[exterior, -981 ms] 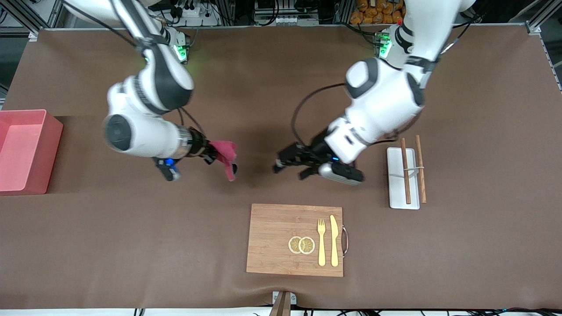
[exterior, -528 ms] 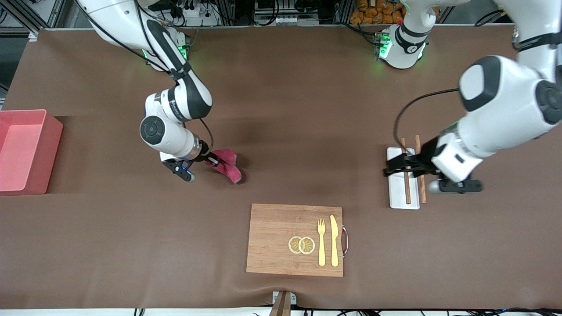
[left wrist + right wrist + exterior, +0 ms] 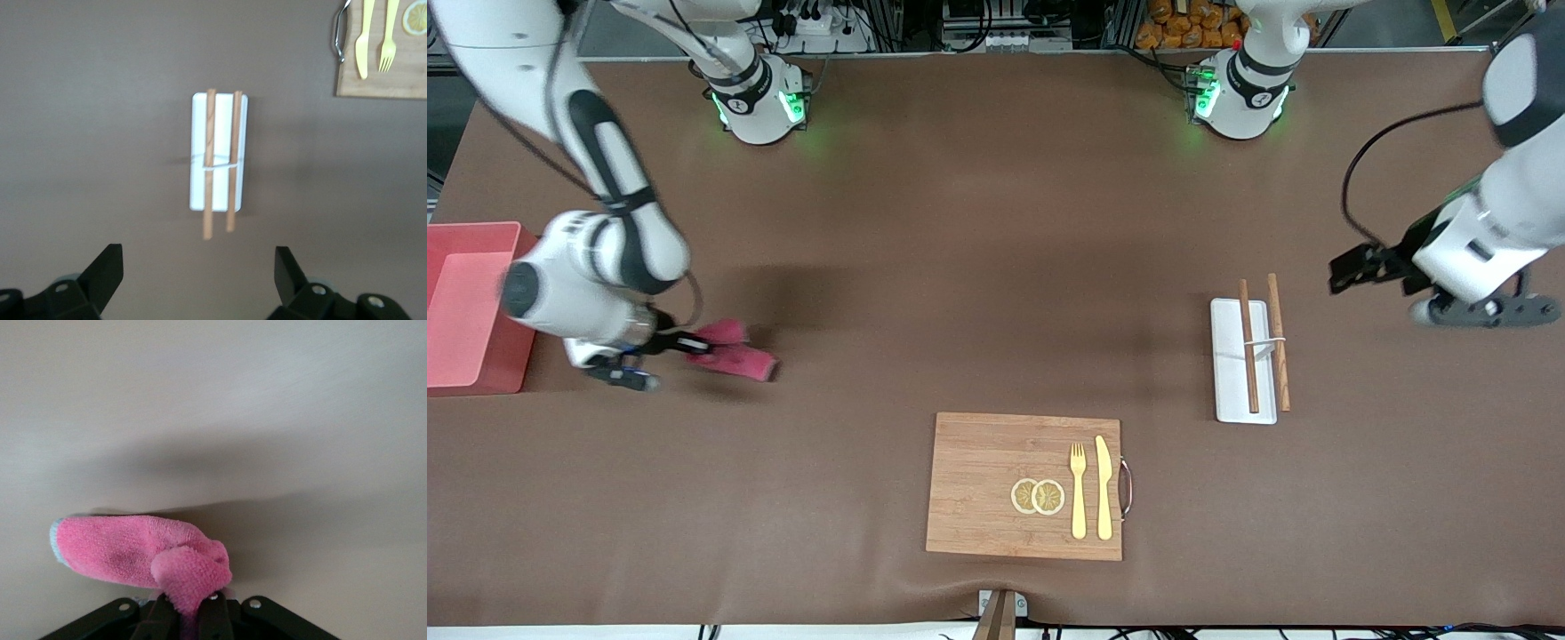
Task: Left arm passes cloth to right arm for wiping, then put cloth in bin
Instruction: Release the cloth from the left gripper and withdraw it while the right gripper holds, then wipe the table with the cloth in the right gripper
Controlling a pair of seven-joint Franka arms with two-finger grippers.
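Note:
My right gripper (image 3: 678, 346) is shut on the magenta-red cloth (image 3: 734, 354), which trails along the brown table surface beside the pink bin (image 3: 471, 307) at the right arm's end. In the right wrist view the cloth (image 3: 143, 553) is pinched between the shut fingers (image 3: 212, 613), with its light blue edge at the free end. My left gripper (image 3: 1347, 269) is open and empty, up over the table at the left arm's end, beside the white tray. In the left wrist view its gripper (image 3: 198, 273) shows wide apart.
A white tray with wooden chopsticks (image 3: 1247, 360) lies toward the left arm's end; it also shows in the left wrist view (image 3: 219, 155). A bamboo cutting board (image 3: 996, 484) with fork, knife and lemon slices lies near the front camera.
My right gripper has dragged the cloth across the table toward the pink bin. My left arm has drawn back past the white tray toward its end of the table.

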